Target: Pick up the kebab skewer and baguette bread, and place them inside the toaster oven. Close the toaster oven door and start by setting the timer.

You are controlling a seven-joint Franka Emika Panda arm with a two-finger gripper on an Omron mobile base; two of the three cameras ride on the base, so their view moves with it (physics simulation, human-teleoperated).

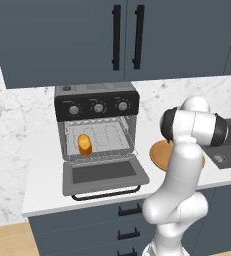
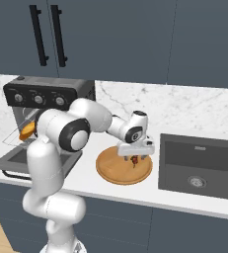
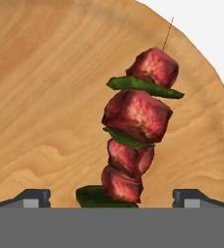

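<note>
Simulated kitchen: white counter [image 1: 47,170] under dark blue-grey wall cabinets [image 1: 87,35], marble backsplash [image 2: 184,106] behind, black sink [image 2: 197,168] set into the counter off to the gripper's right in the right base view.

Gripper [image 2: 134,157] poised low over the round wooden plate [image 2: 110,170], jaws spread wide, nothing between them clamped. In the hand view, two dark fingertips [image 3: 33,197] standing far apart at the bottom edge, one on each side of the kebab skewer [image 3: 135,131], neither touching it.

Kebab skewer lying flat on the wooden plate directly under the hand, running away from the fingertips along the camera's line of sight: red-brown meat chunks with green pepper slices between them, thin stick tip poking out at the far end. Seen in the right base view as a small dark-red spot just below the fingers.

Baguette bread [image 1: 84,144] well apart from the hand, far to its left, resting on the wire rack [image 1: 107,137] inside the toaster oven [image 1: 97,125]. Toaster oven door [image 1: 104,175] dropped fully open, flat toward the counter edge, black bar handle [image 1: 106,194] at its front. Three round knobs [image 1: 98,107] in a row on the black panel above the opening.
</note>
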